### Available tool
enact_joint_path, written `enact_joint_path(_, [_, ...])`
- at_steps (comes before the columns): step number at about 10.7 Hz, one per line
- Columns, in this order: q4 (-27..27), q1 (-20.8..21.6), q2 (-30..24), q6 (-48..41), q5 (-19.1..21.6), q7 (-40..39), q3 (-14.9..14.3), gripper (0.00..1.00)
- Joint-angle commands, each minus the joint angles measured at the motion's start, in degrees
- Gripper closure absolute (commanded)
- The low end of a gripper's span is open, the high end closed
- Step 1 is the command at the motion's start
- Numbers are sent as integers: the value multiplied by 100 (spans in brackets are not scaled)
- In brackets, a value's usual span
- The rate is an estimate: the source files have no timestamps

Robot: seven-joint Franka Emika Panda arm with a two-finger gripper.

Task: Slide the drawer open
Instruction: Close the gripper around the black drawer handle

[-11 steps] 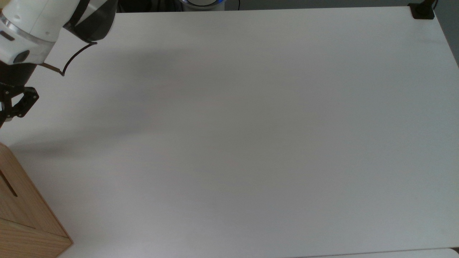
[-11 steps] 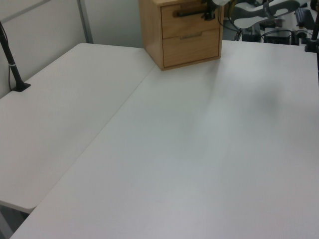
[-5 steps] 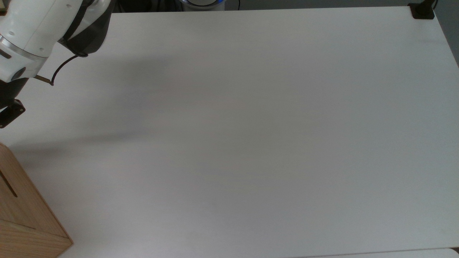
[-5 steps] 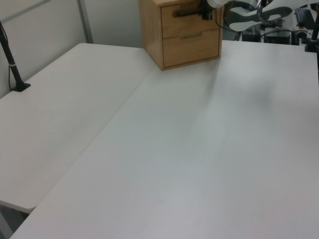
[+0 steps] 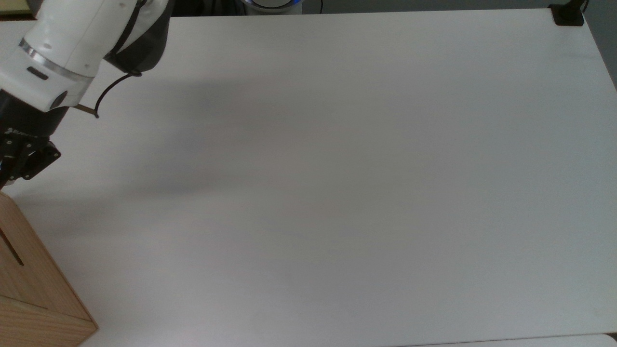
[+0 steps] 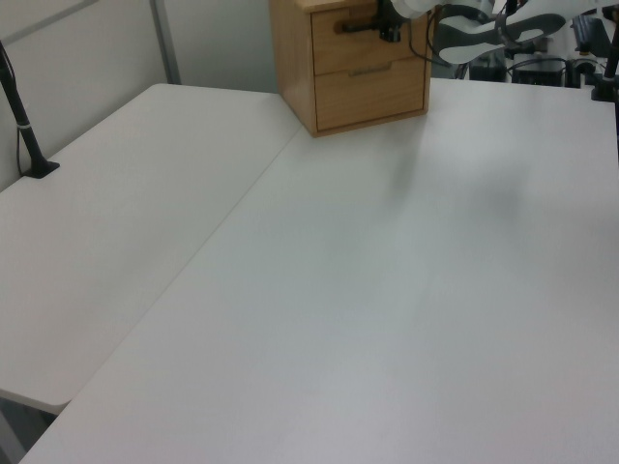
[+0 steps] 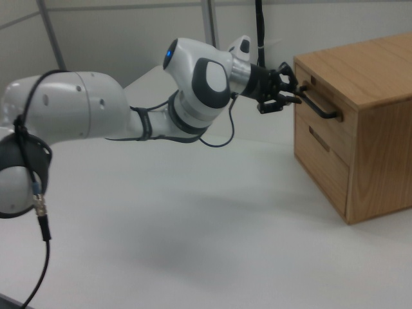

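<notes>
- The drawer is the upper of two in a light wooden cabinet, which stands at the right view's right edge on a white surface.
- Its front panel looks flush with the cabinet front.
- A black bar handle runs across the drawer front.
- The black pincer is at the handle's end nearest the arm, its tips around or against the bar; whether they clamp it cannot be told.
- The white arm reaches in from the right view's left.
- In the left view, the cabinet stands at the far edge.
</notes>
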Motion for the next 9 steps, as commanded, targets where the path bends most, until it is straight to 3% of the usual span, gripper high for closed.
enact_joint_path(1, [-1539,260,-1248,107,21,87,-21,100])
enact_joint_path(3, [-1701,296,-1331,141,12,87,-21,100])
enact_joint_path(6, [-1289,113,-753,142,-32,78,-38,70])
enact_joint_path(9, [-559,-134,-302,150,-23,87,-82,68])
